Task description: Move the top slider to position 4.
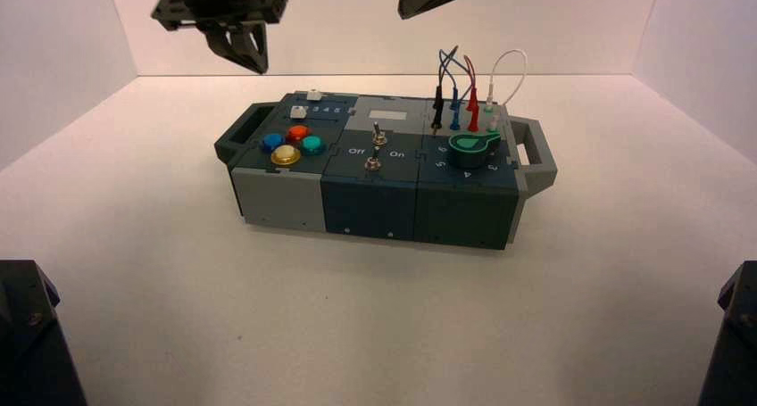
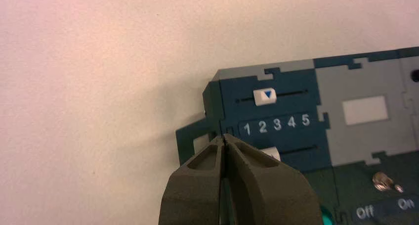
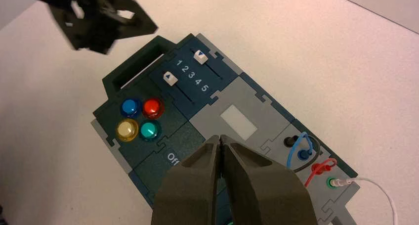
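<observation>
- Closed finger to finger, the left gripper (image 2: 225, 145) is held above the box (image 1: 375, 201) near its left end — nothing is gripped.
- Equally closed and empty, the right gripper (image 3: 220, 142) is parked over the box's middle.
- On the rear track, the top slider (image 2: 264, 96) is seen roughly above digit 2.
- A sideways push with the closed tips is judged best — stopped once the knob's arrow meets position 4 (image 2: 292, 121).

My view: white top slider (image 2: 266, 96) with blue triangle, dark teal box (image 1: 375, 201), blue, red, yellow, teal buttons (image 3: 140, 118)
</observation>
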